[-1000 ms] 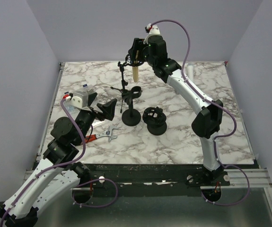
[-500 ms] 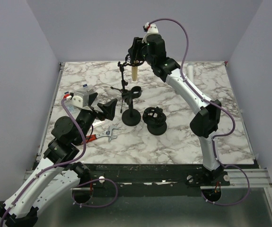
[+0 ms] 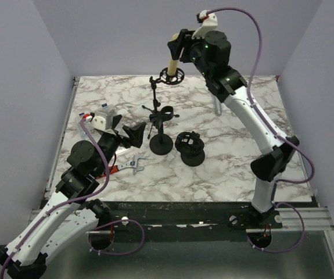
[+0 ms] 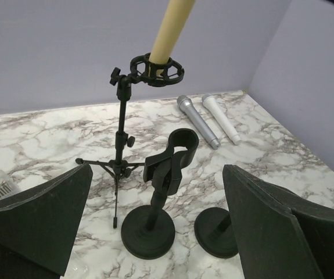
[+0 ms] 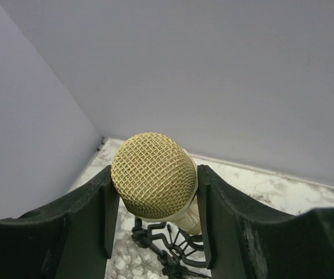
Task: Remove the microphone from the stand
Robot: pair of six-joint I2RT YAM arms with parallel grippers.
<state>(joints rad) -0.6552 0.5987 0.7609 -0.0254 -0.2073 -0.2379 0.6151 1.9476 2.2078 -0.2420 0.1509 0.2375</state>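
Observation:
A gold microphone (image 3: 169, 63) with a mesh head (image 5: 154, 174) is tilted, its lower end in the black ring mount (image 3: 171, 75) of a thin tripod stand (image 3: 154, 106). My right gripper (image 3: 177, 47) is shut on the microphone's head, high above the table's back; its fingers (image 5: 94, 221) press both sides. In the left wrist view the cream body (image 4: 169, 29) rises out of the ring (image 4: 158, 70). My left gripper (image 3: 129, 133) is open and empty, left of the stands, its fingers (image 4: 33, 221) wide apart.
A round-base stand with a clip (image 3: 161, 142) stands mid-table, with a second black stand (image 3: 190, 149) to its right. A silver microphone (image 4: 197, 119) and a white one (image 4: 220, 118) lie at the back. A red-handled tool (image 3: 125, 167) lies near my left arm.
My right gripper has risen and moved right with the gold microphone, which now tilts with only its lower end at the ring. The left arm has barely moved.

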